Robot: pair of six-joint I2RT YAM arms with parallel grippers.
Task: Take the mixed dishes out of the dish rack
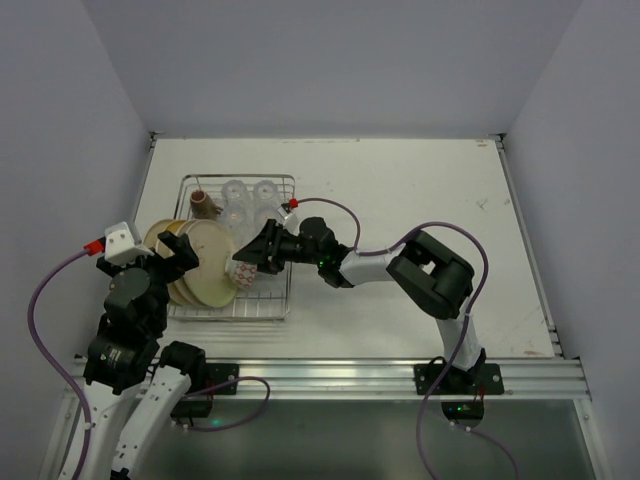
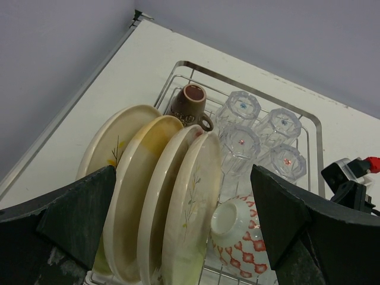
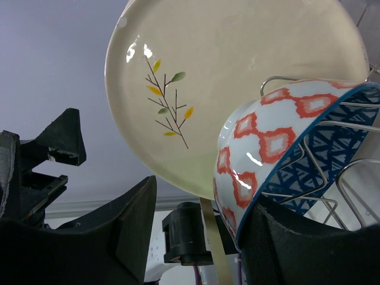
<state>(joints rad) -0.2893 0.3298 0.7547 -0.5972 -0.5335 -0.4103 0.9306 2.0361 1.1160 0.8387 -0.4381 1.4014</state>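
The dish rack (image 1: 238,179) stands at the table's left and holds the mixed dishes. Several cream plates (image 1: 205,265) stand upright on edge, with clear glasses (image 1: 250,200) and a brown mug (image 1: 203,203) behind them. A small bowl (image 1: 245,275), red diamonds outside and blue inside, lies on its side next to the plates (image 2: 178,196). My left gripper (image 2: 183,178) hangs open just above the plates, one finger either side of the stack. My right gripper (image 3: 199,225) is open, straddling the bowl's (image 3: 267,148) wall: one finger against the blue inside, the other apart from the outside.
Rack wires (image 3: 309,172) run across the bowl's mouth. The nearest plate (image 3: 237,77) stands just left of the bowl. The two wrists are close together over the rack; the left arm (image 3: 41,160) shows beyond the right fingers. White table (image 1: 430,190) lies right of the rack.
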